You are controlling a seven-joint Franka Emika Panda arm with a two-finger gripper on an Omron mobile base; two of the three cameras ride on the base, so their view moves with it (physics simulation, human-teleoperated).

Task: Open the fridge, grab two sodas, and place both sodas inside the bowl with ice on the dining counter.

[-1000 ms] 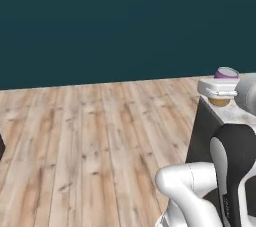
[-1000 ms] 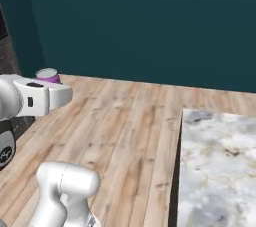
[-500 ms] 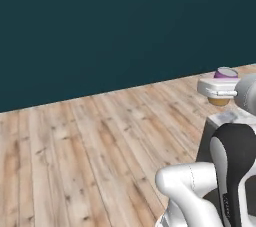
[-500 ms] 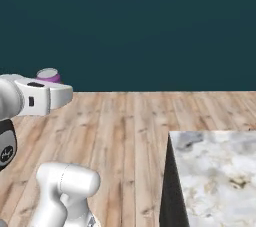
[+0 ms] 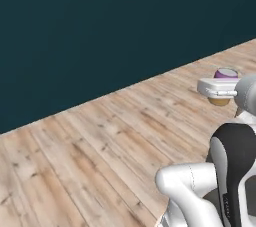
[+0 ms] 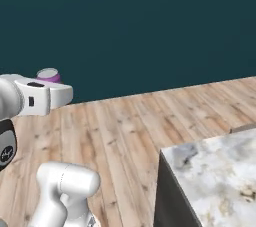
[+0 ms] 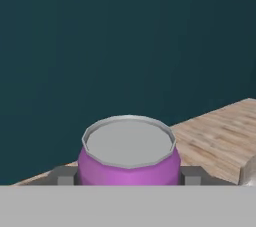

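You have the purple can (image 7: 129,158) clamped upright between the jaws, a finger (image 7: 192,175) pressing each side, carried above the wood floor (image 5: 100,141) short of the counter's (image 6: 215,171) corner; it looks light, rigid and slick, so grip mid-body and stay level.

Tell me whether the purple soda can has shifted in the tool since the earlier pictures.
No. The purple soda can sits between the tool's fingers just as before, against the white hand; only the background swung, as the base turned.
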